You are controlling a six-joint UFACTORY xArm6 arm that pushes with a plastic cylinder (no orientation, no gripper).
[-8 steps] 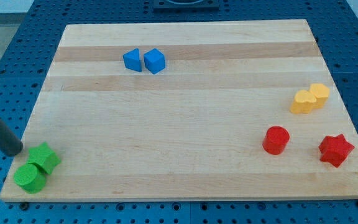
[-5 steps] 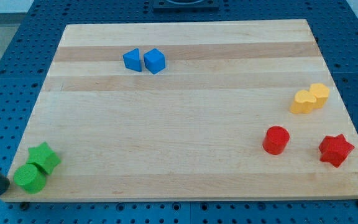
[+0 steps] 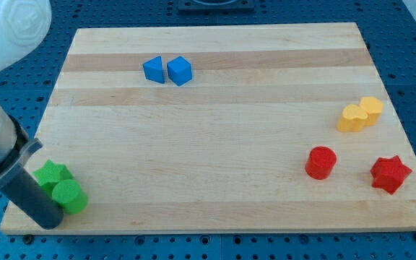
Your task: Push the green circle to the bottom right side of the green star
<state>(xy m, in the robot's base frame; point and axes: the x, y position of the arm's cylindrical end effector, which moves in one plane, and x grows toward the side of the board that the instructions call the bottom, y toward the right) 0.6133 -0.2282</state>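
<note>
Looking at the bottom left corner of the board (image 3: 215,217), you find the green circle (image 3: 69,196) touching the green star (image 3: 51,175), sitting at the star's lower right. My tip (image 3: 49,222) rests just beside the circle, on its lower left, close to the board's bottom edge and below the star. The tool is a bare rod: it clasps nothing and cannot close on anything, it only presses sideways.

You should judge the circle as a small, stiff, light block, likely plastic or painted wood, with nothing fragile about it. It probably slides easily on the smooth wood, so a short nudge may carry it further than you mean. Its round side gives no flat face, so contact off its centre line would likely send it skidding sideways or rolling around the tip. You cannot take hold of it; press low on its wall, on the side facing away from where you want it to go.

Because circle and star touch, a push toward the star would shift both. From how they lie, the circle seems already placed as asked, so little or no further pushing looks needed.

Well away from the star, toward the view's right, stand two blue blocks (image 3: 167,70), two yellow blocks (image 3: 360,114), a red cylinder (image 3: 321,162) and a red star (image 3: 390,174).
</note>
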